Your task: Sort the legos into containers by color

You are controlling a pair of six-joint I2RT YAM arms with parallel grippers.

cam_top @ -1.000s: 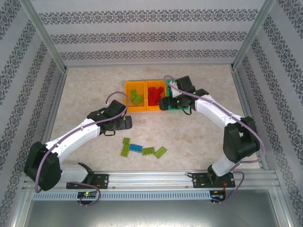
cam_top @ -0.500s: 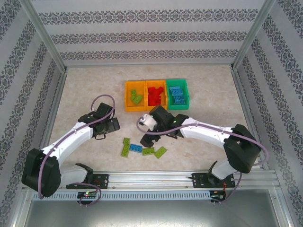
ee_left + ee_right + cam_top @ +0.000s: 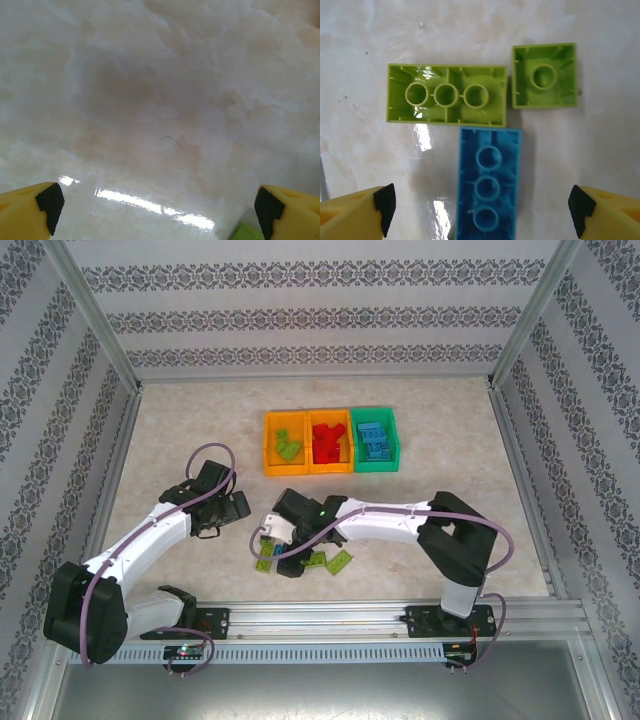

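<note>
- Most of the sorting looks done. The left bin holds green bricks, the middle bin red ones, and the green bin blue ones.
- A small cluster is left on the table, near the front edge and well apart from the bins. I judge four or five bricks remain, mostly green plus one blue, and no loose red is visible.
- The right claw hangs over this cluster with its jaws spread wide, gripping nothing.
- Below it a long green brick lies crosswise. A square green brick sits just beside its end, and a blue brick butts against its long side, lying lengthwise between the fingers.
- All three lie underside up, showing hollow shells with round tubes: three in each long brick, one in the square one. They are glossy, thin-walled plastic.
- The left claw is open and empty above bare table, with a green corner at the frame's edge.
</note>
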